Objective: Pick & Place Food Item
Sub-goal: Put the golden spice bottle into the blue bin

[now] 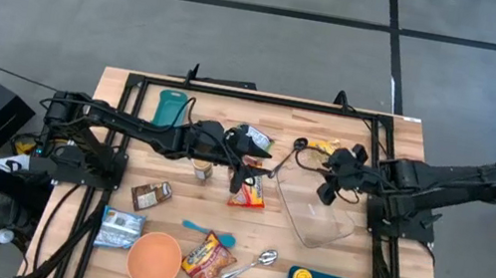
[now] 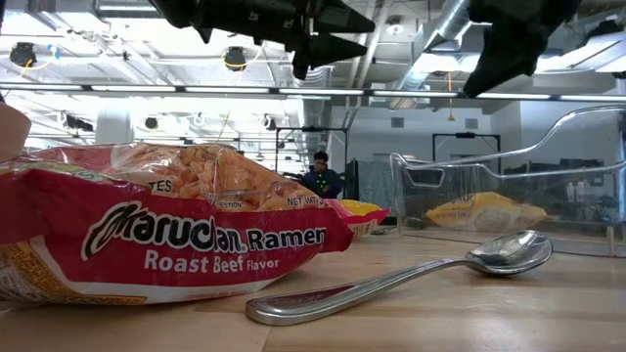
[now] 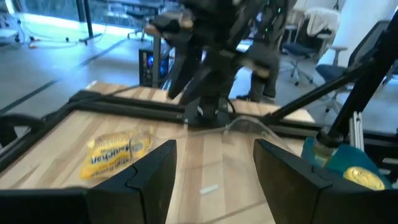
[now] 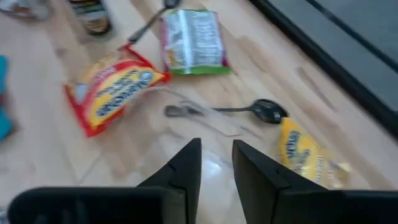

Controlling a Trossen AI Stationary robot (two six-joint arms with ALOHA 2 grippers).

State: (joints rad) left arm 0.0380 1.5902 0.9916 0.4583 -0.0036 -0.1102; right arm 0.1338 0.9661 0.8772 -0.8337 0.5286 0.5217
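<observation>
Step in hand, as we judge it: approach, nothing grasped yet. Right tool (image 1: 327, 195) hangs above the clear container (image 1: 316, 216) toward the bench's right edge; fingers narrowed to a slim gap, nothing between them per its wrist view. Left tool (image 1: 259, 166) hangs mid-bench, parted approx. halfway, likewise empty. Likely food items: yellow packet (image 4: 301, 152) lying near the far edge, just beside a black spoon (image 4: 261, 111); red ramen pack (image 1: 248, 192) flat on the bench under the left tool. We cannot tell which item is targeted. Next move, in our opinion: the working tool must reopen, descend square over the chosen packet and pinch its crinkly wrapper w/o sliding it.
</observation>
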